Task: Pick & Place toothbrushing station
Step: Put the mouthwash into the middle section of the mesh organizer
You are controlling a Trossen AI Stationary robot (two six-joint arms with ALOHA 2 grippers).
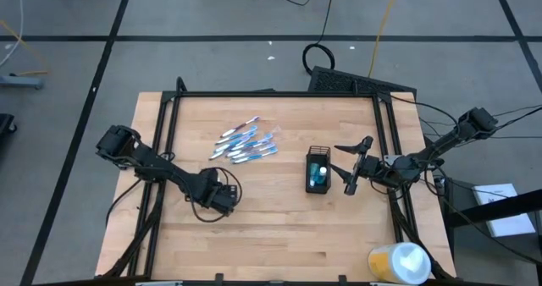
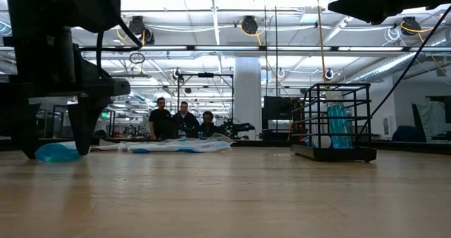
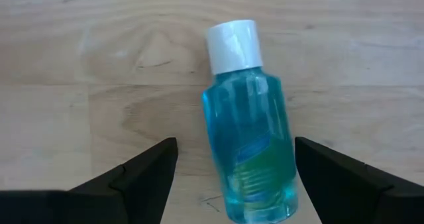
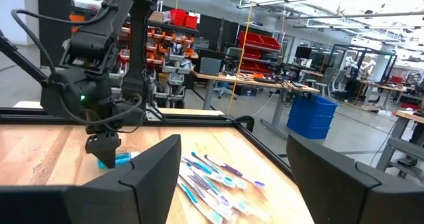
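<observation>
Hovering my left gripper (image 3: 232,177) with jaws spread around a blue bottle (image 3: 250,144) lying at table's nine o'clock; my right gripper (image 1: 349,167), also spread, sits at three o'clock beside the mesh cup (image 1: 318,171); toothbrushes (image 1: 246,142) lie at eleven.

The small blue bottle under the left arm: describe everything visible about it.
The small clear plastic bottle of blue liquid has a white screw cap and a blue-green label on its side. It lies flat on the light wooden table, cap pointing away from the wrist camera, slightly tilted. It sits between the open dark fingers of the left hand, which hangs just above it; the fingers flank it without touching. In the low view it shows as a blue shape beneath that hand.
</observation>
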